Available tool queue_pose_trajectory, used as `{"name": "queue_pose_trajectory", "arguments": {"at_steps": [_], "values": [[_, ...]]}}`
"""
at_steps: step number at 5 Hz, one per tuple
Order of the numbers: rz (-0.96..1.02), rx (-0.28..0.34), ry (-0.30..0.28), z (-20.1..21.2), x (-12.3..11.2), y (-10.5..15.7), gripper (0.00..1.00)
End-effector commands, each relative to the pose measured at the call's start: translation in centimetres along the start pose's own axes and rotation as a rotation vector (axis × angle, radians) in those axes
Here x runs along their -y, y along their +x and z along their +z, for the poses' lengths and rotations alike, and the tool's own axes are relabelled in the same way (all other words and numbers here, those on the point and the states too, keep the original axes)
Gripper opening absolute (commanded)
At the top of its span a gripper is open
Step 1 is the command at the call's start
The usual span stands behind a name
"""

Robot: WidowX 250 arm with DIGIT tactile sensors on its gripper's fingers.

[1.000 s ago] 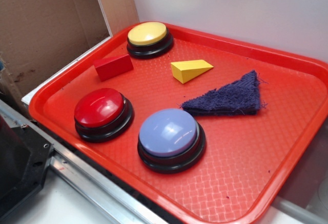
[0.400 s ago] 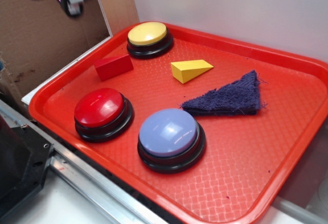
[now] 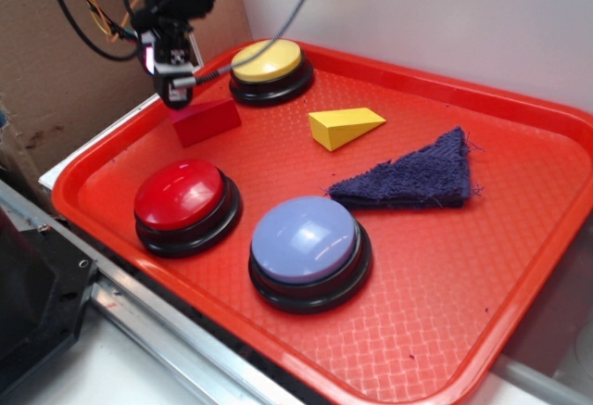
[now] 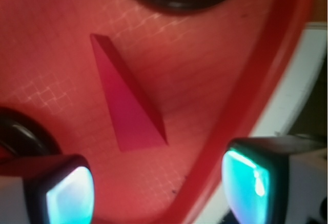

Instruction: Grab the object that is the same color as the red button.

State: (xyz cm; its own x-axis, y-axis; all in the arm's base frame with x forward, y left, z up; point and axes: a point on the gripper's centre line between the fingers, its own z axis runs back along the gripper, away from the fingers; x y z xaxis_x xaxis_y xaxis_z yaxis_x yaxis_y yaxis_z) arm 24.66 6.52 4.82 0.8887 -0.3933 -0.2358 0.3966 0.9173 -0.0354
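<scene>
Descended, spread claw (image 4: 156,188) hovers over red block (image 3: 206,120), seemingly lengthwise toward yellow button (image 3: 269,69).

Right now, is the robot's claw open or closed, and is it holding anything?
End effector: open, holding nothing; it hangs above the red block, whose near end shows between the fingers.

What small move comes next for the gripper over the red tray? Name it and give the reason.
Probably shift slightly inward over the tray, then lower. In the wrist view the open gripper hangs above the small red wedge-shaped block, but its right finger sits over the red plastic tray's rim, and the block lies ahead of the fingertips. It matches the round glossy red button in colour.
</scene>
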Motion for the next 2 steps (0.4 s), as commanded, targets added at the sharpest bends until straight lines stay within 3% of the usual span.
{"name": "queue_pose_trajectory", "arguments": {"at_steps": [1, 2], "values": [[-0.033, -0.006, 0.033, -2.2, 0.0, 1.7, 1.0], [-0.038, -0.043, 0.021, -3.7, 0.2, 2.0, 0.96]]}}
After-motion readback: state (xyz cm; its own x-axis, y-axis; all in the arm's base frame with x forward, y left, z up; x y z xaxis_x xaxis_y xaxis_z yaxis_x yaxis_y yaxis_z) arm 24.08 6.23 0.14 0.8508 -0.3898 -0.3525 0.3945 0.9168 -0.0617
